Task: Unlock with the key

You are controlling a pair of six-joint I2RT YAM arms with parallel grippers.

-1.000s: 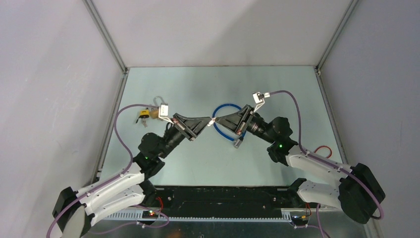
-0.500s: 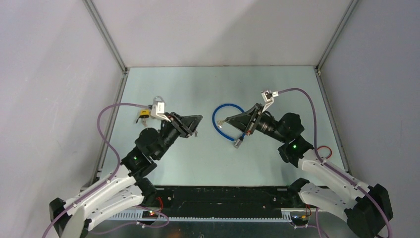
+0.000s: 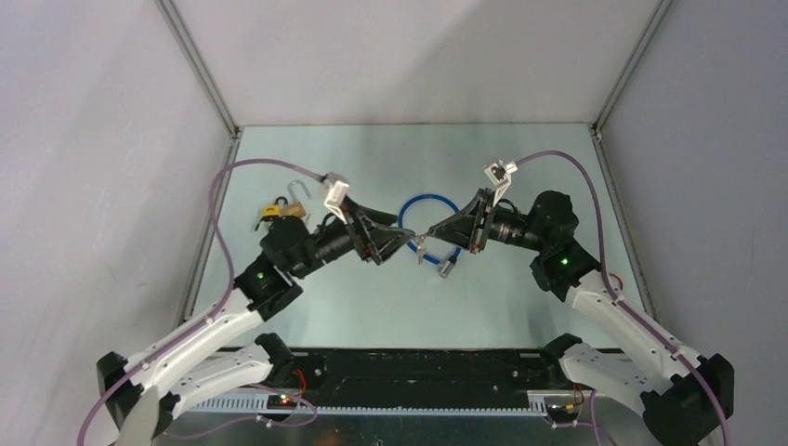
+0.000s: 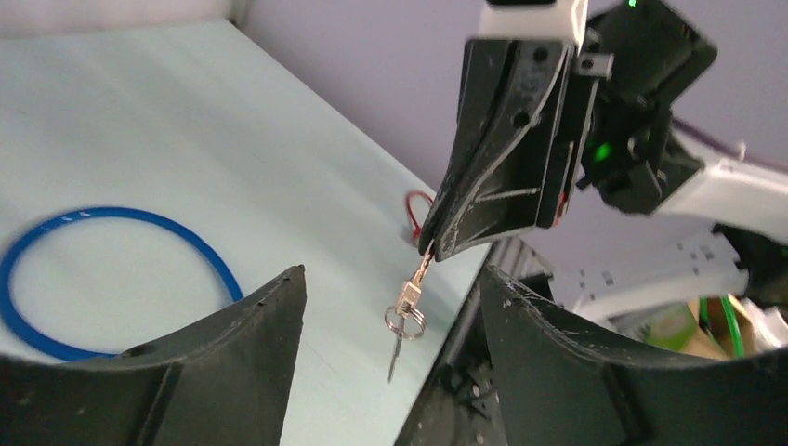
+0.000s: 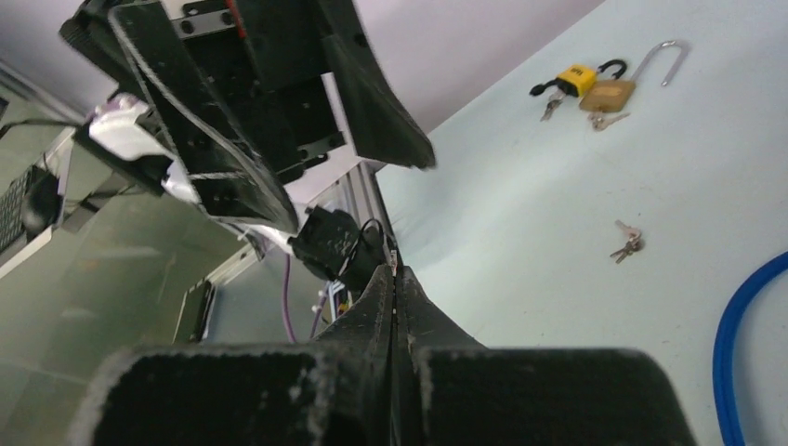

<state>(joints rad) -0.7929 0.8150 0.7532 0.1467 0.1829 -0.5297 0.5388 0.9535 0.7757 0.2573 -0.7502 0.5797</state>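
Handover | right gripper (image 4: 437,249) pinches key bunch (image 4: 406,311), dangling mid-air | left gripper (image 4: 392,276) open, jaws flanking it | close squarely on the key head before right releases | brass padlock (image 3: 290,210) lies far left.

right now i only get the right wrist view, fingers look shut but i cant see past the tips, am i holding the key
Observer: yes. The left wrist view shows the right gripper pinching a key, with a ring and a second key hanging below.
Operator: wheres the left gripper
Observer: the left gripper is open and straddles the hanging keys, touching neither.
Operator: whats under us
Observer: in the top view both tips overlap the blue cable loop lying on the table.
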